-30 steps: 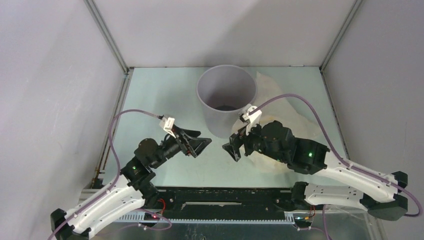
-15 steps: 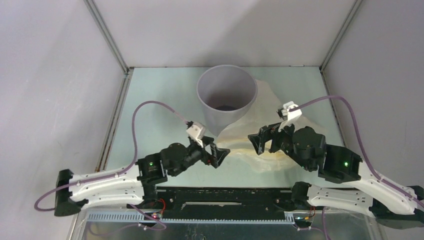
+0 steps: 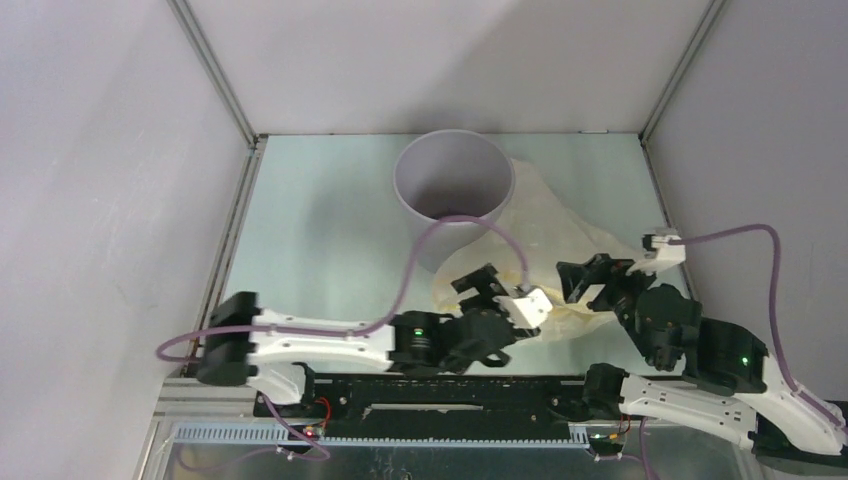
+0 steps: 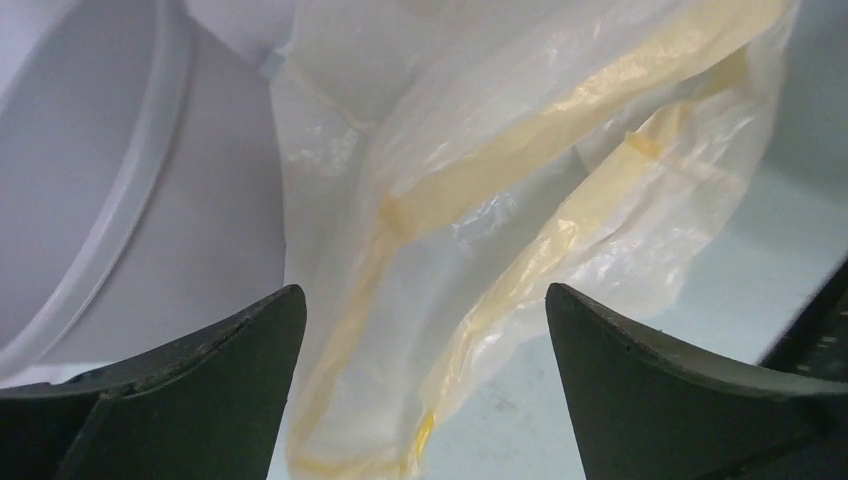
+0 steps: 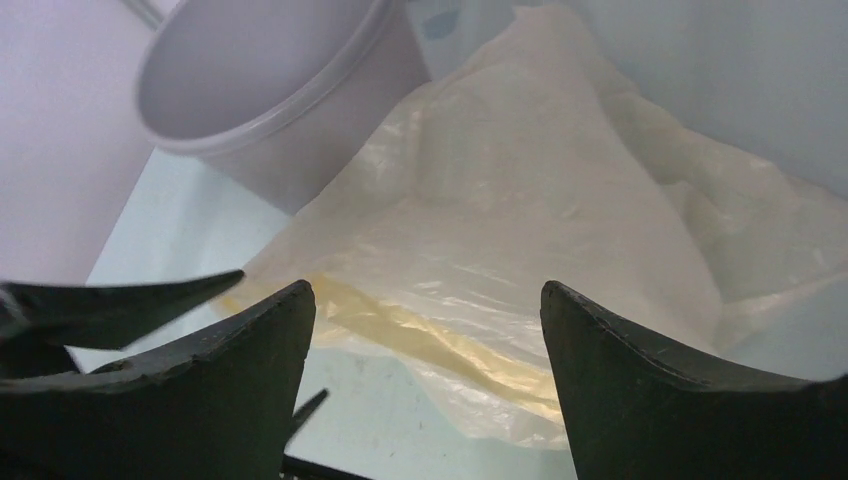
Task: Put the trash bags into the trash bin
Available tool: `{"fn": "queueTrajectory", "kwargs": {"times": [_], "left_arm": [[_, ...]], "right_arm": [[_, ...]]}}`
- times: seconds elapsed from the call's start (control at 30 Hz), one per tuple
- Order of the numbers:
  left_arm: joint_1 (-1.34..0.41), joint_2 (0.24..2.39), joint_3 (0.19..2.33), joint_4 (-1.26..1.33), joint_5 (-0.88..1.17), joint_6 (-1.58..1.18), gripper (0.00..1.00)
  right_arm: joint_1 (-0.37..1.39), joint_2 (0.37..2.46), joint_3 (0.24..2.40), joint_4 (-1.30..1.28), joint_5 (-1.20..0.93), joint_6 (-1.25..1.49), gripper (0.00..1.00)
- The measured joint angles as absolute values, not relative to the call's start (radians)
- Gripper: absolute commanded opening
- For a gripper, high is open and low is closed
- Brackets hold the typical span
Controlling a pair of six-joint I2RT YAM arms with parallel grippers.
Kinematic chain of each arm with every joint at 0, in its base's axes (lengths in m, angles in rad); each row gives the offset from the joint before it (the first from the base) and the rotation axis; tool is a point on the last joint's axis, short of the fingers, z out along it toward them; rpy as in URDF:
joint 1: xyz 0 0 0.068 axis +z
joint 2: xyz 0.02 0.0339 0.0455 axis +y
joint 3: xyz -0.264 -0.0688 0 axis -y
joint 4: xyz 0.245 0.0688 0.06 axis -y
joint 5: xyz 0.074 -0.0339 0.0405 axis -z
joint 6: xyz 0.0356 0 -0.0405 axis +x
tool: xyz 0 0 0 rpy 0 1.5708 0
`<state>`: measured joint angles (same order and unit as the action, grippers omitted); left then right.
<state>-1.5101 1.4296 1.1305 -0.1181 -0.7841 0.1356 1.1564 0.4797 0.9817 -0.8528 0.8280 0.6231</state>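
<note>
Just in front of the trash bin [image 3: 398, 176], your left gripper [image 3: 478, 284] stood open and empty. The trash bag [image 3: 548, 215] lay outside, against the bin's right side. Further right, your right gripper [image 3: 590, 281] gaped empty too. A shallow pinch could slip off the film, or a snag could tip the bin.

A flat, pale green table top [image 3: 320, 220] is seen, with two things laid directly on it. Towards the far middle a plain light grey round plastic bin [image 3: 455, 165] is stood upright, its mouth open upwards. A thin, crinkly, translucent pale cream plastic bag [image 3: 560, 225] with a darker yellow edge band is spread on the surface to the right of the bin and nearer than it, touching the bin's lower wall. The bag is rumpled into raised folds, and its yellow band is laid along the near edge.
</note>
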Motion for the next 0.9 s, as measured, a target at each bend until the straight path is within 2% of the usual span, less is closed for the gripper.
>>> {"fn": "queueTrajectory", "kwargs": {"times": [0.13, 0.17, 0.2, 0.23, 0.3, 0.33, 0.37, 0.4, 0.63, 0.9], "left_arm": [[-1.505, 1.623, 1.237, -0.144, -0.855, 0.233, 0.99], [-1.499, 1.658, 1.259, -0.149, -0.868, 0.245, 0.97], [-1.491, 1.684, 1.277, -0.155, -0.876, 0.252, 0.90], [-1.482, 1.707, 1.295, -0.165, -0.888, 0.257, 0.79], [-1.457, 1.740, 1.330, -0.172, -0.907, 0.270, 0.46], [-1.447, 1.748, 1.342, -0.173, -0.913, 0.268, 0.26], [-1.438, 1.752, 1.353, -0.178, -0.920, 0.271, 0.11], [-1.427, 1.754, 1.361, -0.181, -0.927, 0.274, 0.02], [-1.403, 1.716, 1.373, -0.191, -0.943, 0.240, 0.00], [-1.403, 1.333, 1.181, -0.228, -0.847, 0.071, 0.00]], "right_arm": [[1.156, 0.424, 0.974, -0.899, 0.907, 0.676, 0.86], [1.156, 0.419, 0.973, -0.909, 0.917, 0.684, 0.86], [1.156, 0.416, 0.970, -0.918, 0.926, 0.691, 0.86], [1.156, 0.416, 0.968, -0.925, 0.933, 0.699, 0.86], [1.156, 0.416, 0.963, -0.938, 0.942, 0.709, 0.86], [1.156, 0.416, 0.962, -0.945, 0.945, 0.712, 0.86], [1.156, 0.416, 0.962, -0.949, 0.952, 0.717, 0.87], [1.155, 0.416, 0.962, -0.951, 0.960, 0.720, 0.87], [1.154, 0.419, 0.960, -0.976, 0.983, 0.744, 0.94], [1.042, 0.492, 0.960, -0.985, 0.925, 0.758, 0.95]]}}
